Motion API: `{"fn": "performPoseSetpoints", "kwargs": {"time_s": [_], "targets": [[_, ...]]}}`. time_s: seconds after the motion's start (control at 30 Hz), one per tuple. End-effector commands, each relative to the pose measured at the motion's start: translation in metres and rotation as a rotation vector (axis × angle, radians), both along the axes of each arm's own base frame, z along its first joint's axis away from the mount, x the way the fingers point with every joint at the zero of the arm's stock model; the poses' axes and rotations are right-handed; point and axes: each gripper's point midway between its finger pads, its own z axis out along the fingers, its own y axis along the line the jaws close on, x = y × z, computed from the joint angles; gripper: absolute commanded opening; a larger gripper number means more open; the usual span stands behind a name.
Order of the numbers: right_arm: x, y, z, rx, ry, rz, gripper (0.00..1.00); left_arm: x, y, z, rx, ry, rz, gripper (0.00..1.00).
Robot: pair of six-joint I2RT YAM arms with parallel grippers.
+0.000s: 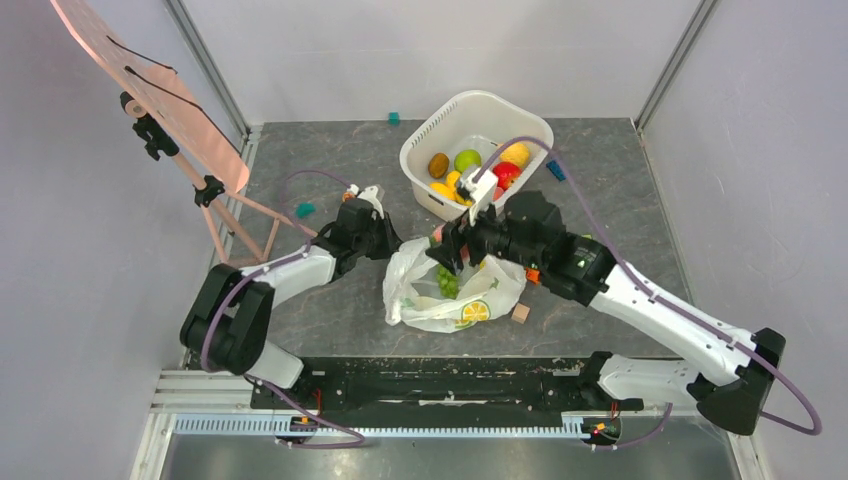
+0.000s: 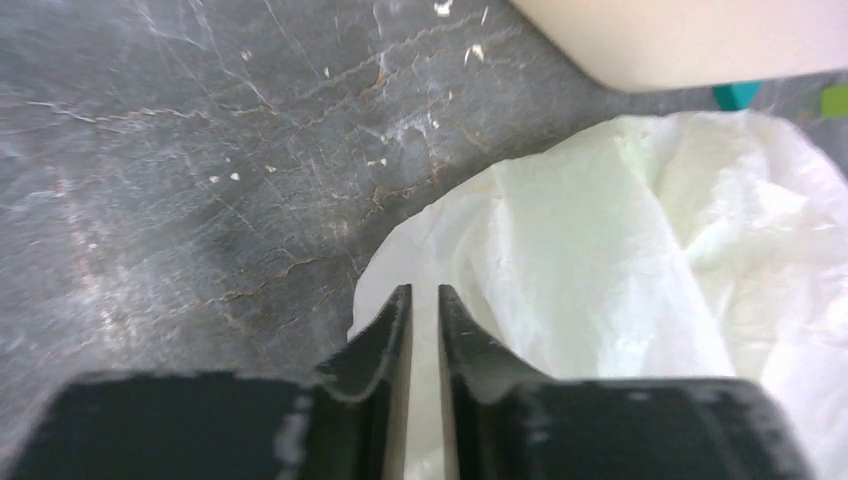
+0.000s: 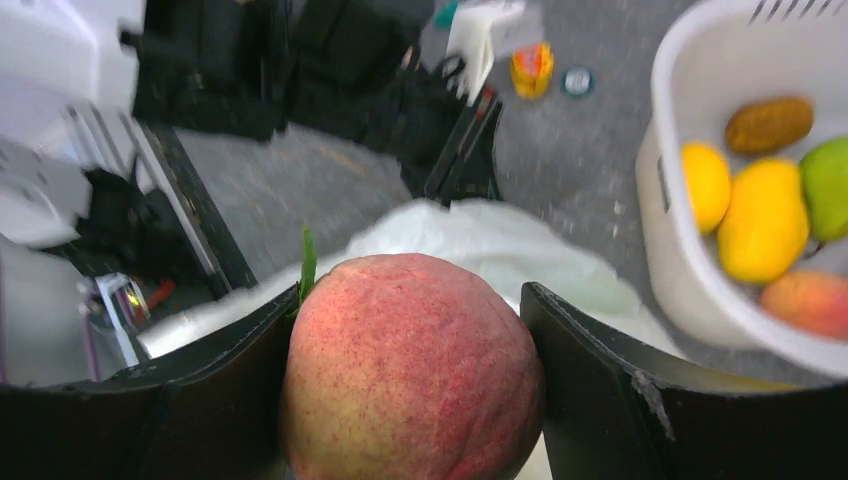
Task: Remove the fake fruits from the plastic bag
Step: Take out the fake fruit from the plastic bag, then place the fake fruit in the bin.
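Observation:
The white plastic bag (image 1: 440, 300) with a lemon-slice print lies on the table between my arms. Green fruit (image 1: 447, 282) shows inside its mouth. My left gripper (image 1: 392, 245) is at the bag's left edge; in the left wrist view (image 2: 424, 290) it is slightly open and empty, with the bag (image 2: 620, 250) beyond its fingers. My right gripper (image 1: 447, 250) hovers over the bag's mouth. It is shut on a pink peach (image 3: 410, 365), held between both fingers (image 3: 600, 370) above the bag (image 3: 470, 235).
A rigid white tub (image 1: 424, 140) behind the bag holds several fruits, also seen in the right wrist view (image 3: 765, 220). Small blocks lie about: teal (image 1: 305, 210), blue (image 1: 556, 171), wooden (image 1: 520, 313). A tilted board on a stand (image 1: 190, 120) occupies the far left.

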Motion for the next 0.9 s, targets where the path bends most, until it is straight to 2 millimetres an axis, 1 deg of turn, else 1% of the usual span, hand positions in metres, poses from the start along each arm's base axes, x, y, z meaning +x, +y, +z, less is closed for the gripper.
{"fn": "performPoseSetpoints", "kwargs": {"time_s": [0.0,0.07,0.13,0.17,0.2,0.23,0.27,0.3,0.33,0.37,0.4,0.43,0.5,0.53,0.67,0.73,0.77,0.87], "targets": [[0.018,0.006,0.061,0.125,-0.002,0.007,0.55,0.000,0.014,0.029,0.026,-0.078,0.051,0.26],[0.037,0.004,0.073,0.149,-0.004,-0.028,0.55,-0.003,0.018,0.041,0.019,-0.096,0.067,0.33],[0.064,0.000,0.079,0.146,-0.013,-0.090,0.55,-0.008,0.020,0.051,0.002,-0.109,0.074,0.44],[0.080,-0.003,0.080,0.136,-0.021,-0.127,0.55,-0.012,0.022,0.055,0.000,-0.107,0.079,0.60],[0.096,-0.008,0.080,0.123,-0.029,-0.170,0.55,-0.014,0.024,0.058,0.000,-0.111,0.087,0.68],[0.113,-0.011,0.078,0.101,-0.038,-0.208,0.55,-0.017,0.027,0.062,0.000,-0.117,0.092,0.72],[0.132,-0.015,0.071,0.069,-0.040,-0.255,0.55,-0.019,0.030,0.066,0.002,-0.124,0.097,0.79],[0.147,-0.020,0.069,0.050,-0.048,-0.296,0.55,-0.022,0.031,0.072,-0.004,-0.134,0.100,0.87],[0.163,-0.023,0.061,0.018,-0.048,-0.330,0.55,-0.025,0.034,0.078,-0.008,-0.146,0.105,0.93],[0.176,-0.025,0.057,0.004,-0.048,-0.350,0.55,-0.027,0.036,0.082,-0.011,-0.157,0.110,0.99],[0.189,-0.025,0.049,-0.011,-0.038,-0.364,0.55,-0.030,0.038,0.086,-0.015,-0.167,0.115,1.00],[0.201,-0.026,0.037,-0.031,-0.023,-0.377,0.55,-0.033,0.040,0.089,-0.015,-0.175,0.119,1.00],[0.220,-0.026,0.023,-0.055,-0.015,-0.390,0.55,-0.037,0.044,0.096,-0.018,-0.192,0.127,1.00],[0.229,-0.030,0.016,-0.074,-0.018,-0.414,0.55,-0.039,0.046,0.098,-0.020,-0.195,0.128,1.00],[0.256,-0.037,-0.014,-0.111,-0.007,-0.458,0.55,-0.045,0.047,0.102,-0.048,-0.201,0.140,1.00],[0.270,-0.045,-0.030,-0.128,0.015,-0.493,0.55,-0.047,0.046,0.102,-0.064,-0.199,0.142,1.00],[0.277,-0.048,-0.035,-0.132,0.025,-0.505,0.55,-0.048,0.046,0.101,-0.072,-0.195,0.142,1.00],[0.297,-0.060,-0.061,-0.172,0.064,-0.540,0.55,-0.051,0.044,0.102,-0.090,-0.193,0.141,1.00]]}}
